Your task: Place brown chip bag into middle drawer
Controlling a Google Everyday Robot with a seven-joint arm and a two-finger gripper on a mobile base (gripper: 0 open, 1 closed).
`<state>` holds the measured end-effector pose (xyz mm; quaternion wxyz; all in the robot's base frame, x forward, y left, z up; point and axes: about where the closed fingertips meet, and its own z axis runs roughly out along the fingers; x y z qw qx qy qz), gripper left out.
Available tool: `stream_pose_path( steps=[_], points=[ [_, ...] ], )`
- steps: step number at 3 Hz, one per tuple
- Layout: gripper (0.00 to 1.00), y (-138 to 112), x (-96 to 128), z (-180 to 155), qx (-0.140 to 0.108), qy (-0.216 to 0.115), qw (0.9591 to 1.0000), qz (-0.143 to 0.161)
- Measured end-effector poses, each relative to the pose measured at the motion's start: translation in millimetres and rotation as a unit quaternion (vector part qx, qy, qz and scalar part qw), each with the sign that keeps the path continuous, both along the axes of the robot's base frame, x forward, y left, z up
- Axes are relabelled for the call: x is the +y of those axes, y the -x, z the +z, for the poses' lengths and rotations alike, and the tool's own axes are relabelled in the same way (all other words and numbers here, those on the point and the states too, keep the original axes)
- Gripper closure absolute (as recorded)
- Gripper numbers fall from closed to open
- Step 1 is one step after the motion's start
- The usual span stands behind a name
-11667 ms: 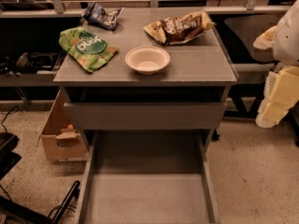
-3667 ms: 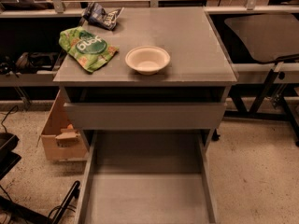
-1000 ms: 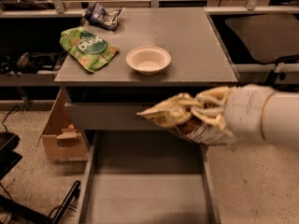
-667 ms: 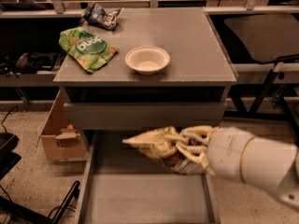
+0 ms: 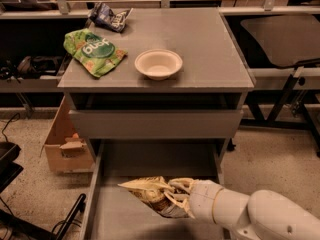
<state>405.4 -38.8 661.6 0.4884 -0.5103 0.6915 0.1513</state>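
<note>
- Gripper (image 5: 176, 200) low at front right, reaching into the pulled-out middle drawer (image 5: 119, 223).
- Fingers pinched on the brown chip bag (image 5: 146, 188). The bag sticks out to the left over the drawer floor. Cannot tell if it touches the floor.
- Bowl (image 5: 158, 63) and green bag (image 5: 94, 51) are up on the cabinet top (image 5: 210, 44), well apart from the work.
- Risk: letting go at this tilt could tip or slide the bag toward the front edge.
- Risk: crinkled foil may cling to a finger and lift back out on retreat.
- Risk: the arm sits near the drawer's right wall, so a sideways pull could knock it.
- Risk: a bag left standing tall may catch the closed drawer front (image 5: 155, 124) above.
</note>
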Motion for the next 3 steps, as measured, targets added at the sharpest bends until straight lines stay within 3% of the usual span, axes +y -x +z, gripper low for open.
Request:
stream_pose_path(
  steps=[1,2,3],
  points=[
    [1.00,-31,22,-35,0.008,-0.014,0.9994,0.029],
    [0.82,-44,48,-62,0.030,-0.011,0.9979,0.056],
    [0.59,-43,60,-64,0.032,-0.010,0.9970,0.070]
  ],
)
